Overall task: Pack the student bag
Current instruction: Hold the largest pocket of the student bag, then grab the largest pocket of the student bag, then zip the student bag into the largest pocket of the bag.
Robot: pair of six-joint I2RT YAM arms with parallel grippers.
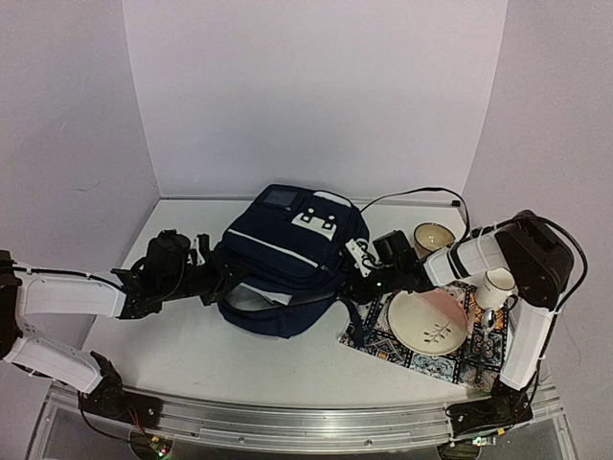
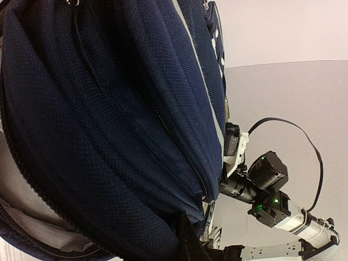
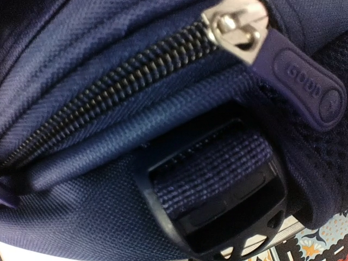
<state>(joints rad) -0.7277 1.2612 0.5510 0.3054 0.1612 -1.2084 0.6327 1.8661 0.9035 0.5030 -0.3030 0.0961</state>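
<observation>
White-walled booth, pale tabletop [image 1: 182, 350].
- left gripper [image 1: 218, 272]: against left side of backpack [image 1: 287, 251], jaws hidden by fabric, cannot tell if apart or clamped.
- right gripper [image 1: 351, 287]: at backpack's right side. Wrist view filled by zipper pull [image 3: 304, 81] and strap buckle [image 3: 217, 206]. Own fingers unseen, state cannot tell.
- backpack: mid-tabletop between both arms, near-side zip gaping, grey lining showing.
- toward right edge: patterned mat [image 1: 412, 353] carrying cream plate [image 1: 428, 321], mug [image 1: 495, 286] just beside plate, bowl [image 1: 433, 237] farther back.
</observation>
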